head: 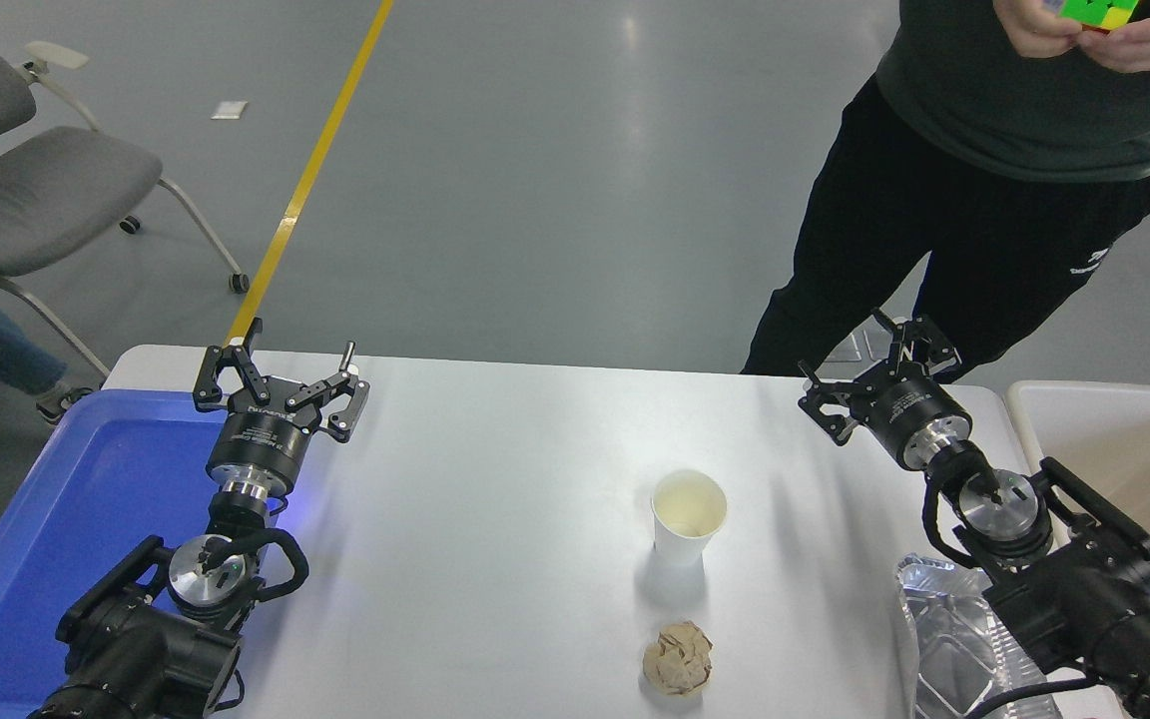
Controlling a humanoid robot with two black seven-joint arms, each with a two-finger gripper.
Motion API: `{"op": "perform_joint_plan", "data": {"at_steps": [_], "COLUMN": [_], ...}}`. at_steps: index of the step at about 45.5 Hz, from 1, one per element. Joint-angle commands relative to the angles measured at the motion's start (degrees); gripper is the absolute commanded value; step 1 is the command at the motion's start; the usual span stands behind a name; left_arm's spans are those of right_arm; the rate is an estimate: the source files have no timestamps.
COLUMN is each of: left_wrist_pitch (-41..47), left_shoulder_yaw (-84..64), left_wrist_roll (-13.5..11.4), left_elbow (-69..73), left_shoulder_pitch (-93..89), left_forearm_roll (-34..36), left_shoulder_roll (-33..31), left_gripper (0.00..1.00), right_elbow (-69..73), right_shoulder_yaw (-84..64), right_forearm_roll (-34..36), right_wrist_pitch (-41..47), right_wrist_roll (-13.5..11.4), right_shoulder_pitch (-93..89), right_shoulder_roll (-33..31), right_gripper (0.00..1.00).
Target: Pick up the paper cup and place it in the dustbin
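Note:
The paper cup [688,518] stands upright in the middle of the white table [495,519], white with a cream inside. The dustbin [1124,439], beige with an off-white rim, is at the right edge, partly cut off. My right gripper [874,374] is open and empty near the table's far edge, up and to the right of the cup and left of the dustbin. My left gripper [281,374] is open and empty, parked at the left beside the blue tray.
A crumpled brown paper ball [678,659] lies in front of the cup. A blue tray [66,519] sits at the left, a crinkled foil tray [954,649] under my right arm. A person [984,180] stands at the far right holding a coloured cube.

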Motion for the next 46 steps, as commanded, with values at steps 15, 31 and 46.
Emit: {"op": "perform_joint_plan", "data": {"at_steps": [15, 31, 46], "left_wrist_pitch": [0.0, 0.0, 0.0], "left_shoulder_yaw": [0.4, 0.4, 0.5], "left_wrist_roll": [0.1, 0.1, 0.1], "left_elbow": [0.0, 0.0, 0.0], "left_shoulder_pitch": [0.0, 0.0, 0.0], "left_forearm_roll": [-0.1, -0.1, -0.1], "left_shoulder_roll": [0.1, 0.1, 0.1], "left_gripper": [0.99, 0.99, 0.99], "right_elbow": [0.5, 3.4, 15.0], "right_shoulder_yaw": [-1.0, -3.1, -17.7], "right_forearm_roll": [0.0, -3.3, -3.8], "right_wrist_pitch": [-0.1, -0.3, -0.9], "right_wrist_roll": [-0.1, -0.7, -4.6], "right_shoulder_pitch": [0.6, 2.1, 10.9], "right_shoulder_roll": [0.0, -4.9, -27.9], "right_gripper": [1.00, 1.00, 1.00]}}
